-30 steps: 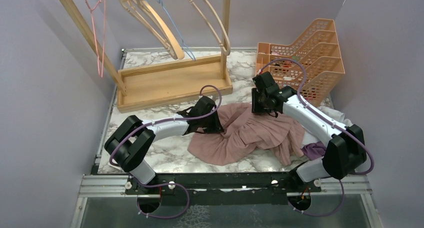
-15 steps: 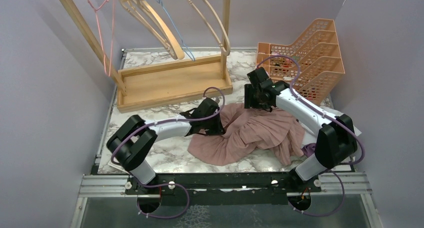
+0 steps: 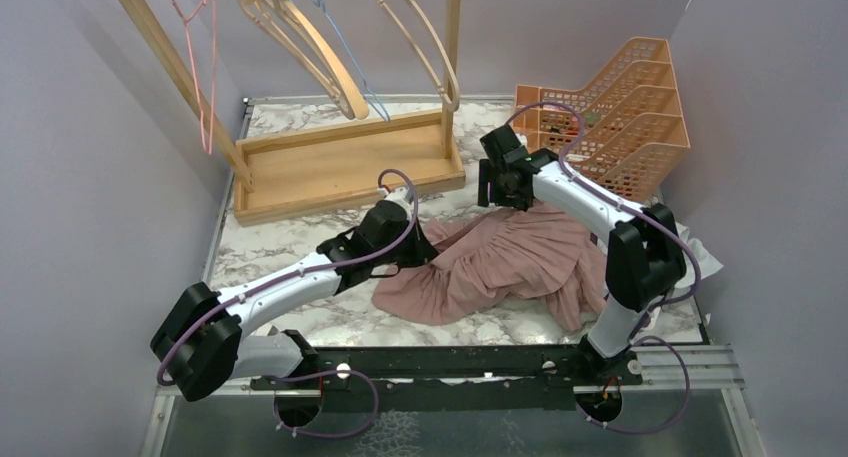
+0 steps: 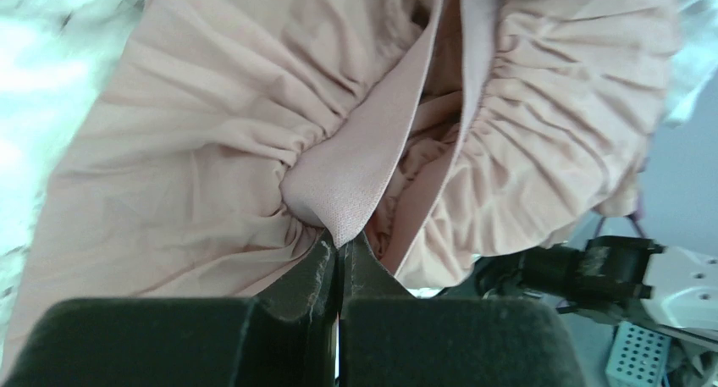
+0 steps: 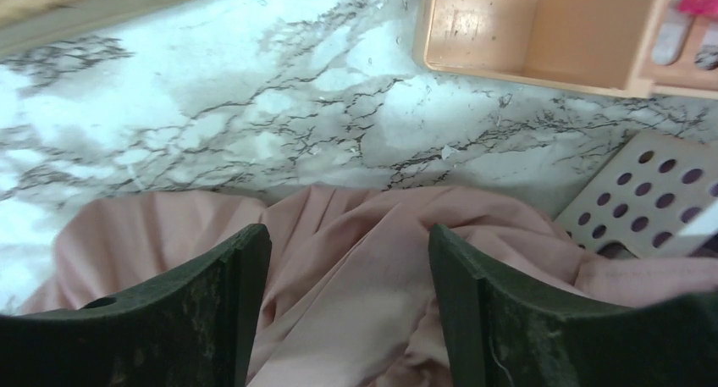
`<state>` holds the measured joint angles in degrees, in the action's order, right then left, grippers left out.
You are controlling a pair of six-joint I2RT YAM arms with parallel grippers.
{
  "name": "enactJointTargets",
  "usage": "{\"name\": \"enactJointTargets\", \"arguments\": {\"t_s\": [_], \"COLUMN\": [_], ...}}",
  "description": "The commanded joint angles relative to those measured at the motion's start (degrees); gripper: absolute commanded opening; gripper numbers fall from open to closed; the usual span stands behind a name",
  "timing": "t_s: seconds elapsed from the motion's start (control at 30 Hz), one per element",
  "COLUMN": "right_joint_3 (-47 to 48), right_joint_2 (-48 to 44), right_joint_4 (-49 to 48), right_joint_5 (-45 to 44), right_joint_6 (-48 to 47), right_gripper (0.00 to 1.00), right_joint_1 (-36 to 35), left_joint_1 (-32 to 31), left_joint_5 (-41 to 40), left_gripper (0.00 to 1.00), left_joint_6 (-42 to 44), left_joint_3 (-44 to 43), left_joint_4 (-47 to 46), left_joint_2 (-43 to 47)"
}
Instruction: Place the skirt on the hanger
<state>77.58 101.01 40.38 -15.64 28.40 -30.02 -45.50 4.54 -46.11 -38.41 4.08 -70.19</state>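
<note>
Skirt (image 3: 510, 262) grab on marble desk (image 3: 285, 245)
Pinching waistband (image 4: 356, 175) with left end effector (image 4: 339, 245); hovering right end effector (image 5: 347, 247) spread wide over fabric, gripping nothing.

You'll find the skirt (image 3: 505, 267) lying on the table (image 3: 300, 239), from centre to right, in front of the rack (image 3: 340, 167), which stands at the back left with hangers (image 3: 305, 42) hanging from it. The stacked trays (image 3: 625, 112) sit back right. Your left gripper (image 4: 339, 239) meets the skirt's left end; your right gripper (image 5: 349, 247) is above its back edge
</note>
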Motion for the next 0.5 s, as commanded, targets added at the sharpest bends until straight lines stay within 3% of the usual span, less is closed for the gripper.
{"name": "enactJointTargets", "arguments": {"t_s": [0.0, 0.1, 0.17, 0.2, 0.47], "right_joint_3": [-0.54, -2.70, -3.35, -3.29, -2.71], "right_joint_2": [0.42, -2.95, -5.09, -6.32, -23.45], "right_joint_4": [3.68, 3.10, 3.46, 3.65, -3.64], "right_joint_5": [-1.19, 0.73, 0.78, 0.58, 8.00], "right_joint_6": [0.20, -0.74, -0.98, -0.95, -2.40], "right_gripper": [0.58, 0.36, 0.09, 0.02, 0.01], "right_joint_1": [-0.03, -0.06, -0.09, -0.04, -0.04], "left_joint_1": [-0.16, -0.16, -0.12, -0.14, -0.10], "left_joint_5": [-4.30, -6.20, -7.22, -7.77, -16.94], "left_gripper": [0.00, 0.00, 0.00, 0.00, 0.00], "left_joint_6": [0.23, 0.14, 0.26, 0.35, 2.69], "left_joint_3": [0.55, 0.24, -0.39, -0.79, -8.18], "left_joint_4": [3.32, 5.03, 6.38, 7.09, 16.30], "left_joint_2": [3.91, 5.85, 7.11, 7.74, 15.46]}}
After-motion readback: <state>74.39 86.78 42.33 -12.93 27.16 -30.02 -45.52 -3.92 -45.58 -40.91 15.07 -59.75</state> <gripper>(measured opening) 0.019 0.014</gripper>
